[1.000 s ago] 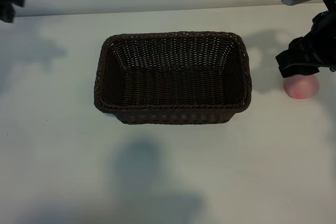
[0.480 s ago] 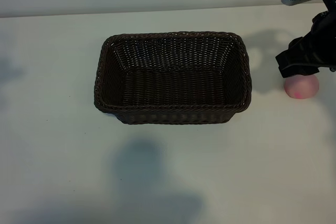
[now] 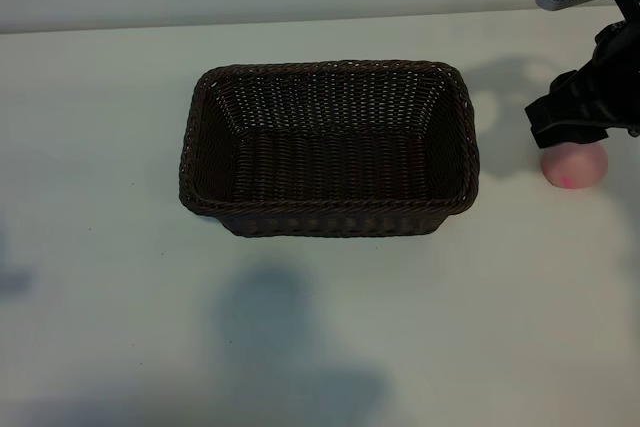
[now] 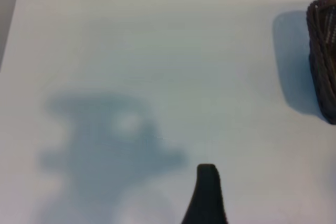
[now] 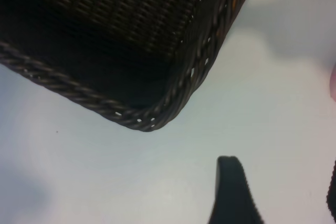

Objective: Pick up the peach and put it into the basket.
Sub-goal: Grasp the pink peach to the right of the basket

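Nothing of the job is done yet, as far as I can see. Nearest me the white table [image 3: 320,347] lies bare but for shadows, and a little further in, about midway between the left and right edges, sits the basket [image 3: 328,147] with nothing in it. Further right, close to the table's right edge and well apart from the basket, the peach [image 3: 574,167] rests on the surface, still to be lifted. The right gripper [image 3: 572,122] hangs directly over its far side, hiding the top of it; its fingers stand apart, and I cannot tell whether either one touches the fruit. What remains, I judge, is the whole of it: closing on the peach, raising it, carrying it left over the braided rim, and letting go. The left gripper [image 4: 206,195] is off past the left edge, fingers spread and holding nothing.
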You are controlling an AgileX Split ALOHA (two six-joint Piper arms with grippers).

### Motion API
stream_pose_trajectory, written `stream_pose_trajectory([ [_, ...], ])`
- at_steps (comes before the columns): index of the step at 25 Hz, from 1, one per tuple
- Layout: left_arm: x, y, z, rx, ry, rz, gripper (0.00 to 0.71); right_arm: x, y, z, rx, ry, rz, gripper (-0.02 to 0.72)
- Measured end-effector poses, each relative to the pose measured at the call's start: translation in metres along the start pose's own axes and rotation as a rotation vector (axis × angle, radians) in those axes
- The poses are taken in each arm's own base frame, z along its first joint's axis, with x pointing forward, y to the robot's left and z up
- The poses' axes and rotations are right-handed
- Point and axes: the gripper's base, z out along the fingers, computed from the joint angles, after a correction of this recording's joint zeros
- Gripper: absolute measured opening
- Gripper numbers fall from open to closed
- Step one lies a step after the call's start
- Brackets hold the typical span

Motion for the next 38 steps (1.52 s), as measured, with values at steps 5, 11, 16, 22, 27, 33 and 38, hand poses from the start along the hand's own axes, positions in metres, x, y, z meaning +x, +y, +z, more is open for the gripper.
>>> stream_pose_trajectory([
  [5, 0.043, -0.005, -0.007, 0.046, -0.053, -0.015, 0.598, 0.0, 0.0, 0.0, 0.0, 0.0, 0.0, 0.446],
  [11, 0.076, -0.007, -0.003, 0.07, -0.116, -0.004, 0.598, 0.0, 0.0, 0.0, 0.0, 0.0, 0.0, 0.446],
  [16, 0.091, -0.009, 0.013, 0.075, -0.114, 0.048, 0.598, 0.0, 0.0, 0.0, 0.0, 0.0, 0.0, 0.446],
  [22, 0.116, -0.012, 0.036, 0.089, -0.077, 0.057, 0.598, 0.0, 0.0, 0.0, 0.0, 0.0, 0.0, 0.446],
  [27, 0.131, -0.013, 0.043, 0.095, -0.074, 0.051, 0.59, 0.0, 0.0, 0.0, 0.0, 0.0, 0.0, 0.446],
  [33, 0.138, -0.013, 0.04, 0.096, -0.079, 0.047, 0.555, 0.0, 0.0, 0.0, 0.0, 0.0, 0.0, 0.446],
  [38, 0.141, -0.013, 0.04, 0.096, -0.088, 0.047, 0.506, -0.001, 0.0, 0.0, 0.002, -0.007, 0.004, 0.446],
])
